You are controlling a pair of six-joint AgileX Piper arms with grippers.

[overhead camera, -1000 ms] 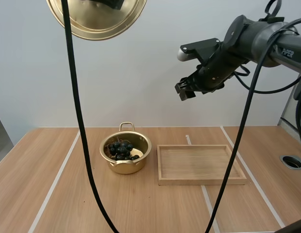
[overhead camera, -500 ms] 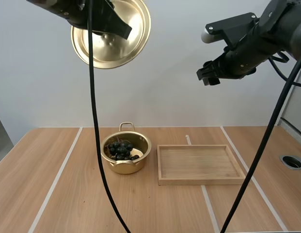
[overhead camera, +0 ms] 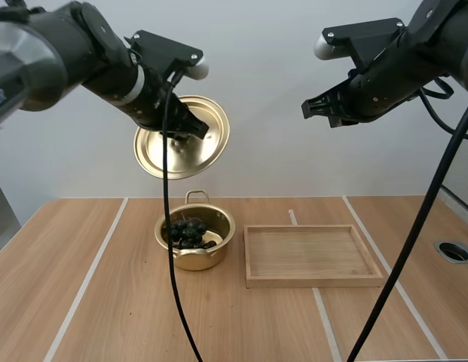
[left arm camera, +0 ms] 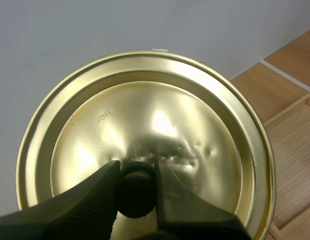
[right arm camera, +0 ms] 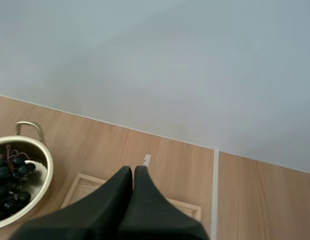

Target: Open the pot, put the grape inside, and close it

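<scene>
A gold pot stands open on the table with a bunch of dark grapes inside it. High above it my left gripper is shut on the black knob of the gold lid, which hangs tilted in the air. In the left wrist view the lid faces the camera with both fingers pinching the knob. My right gripper hangs high over the tray, shut on nothing. Its fingers lie together as one dark wedge, with the pot and grapes off to the side.
A shallow wooden tray lies to the right of the pot, with nothing in it. Pale tape lines cross the wooden table. A round grey hole sits near the table's right edge.
My left arm has brought the lid down from the top of the view toward the pot. The right gripper has risen, moved right and gone from open to shut.
</scene>
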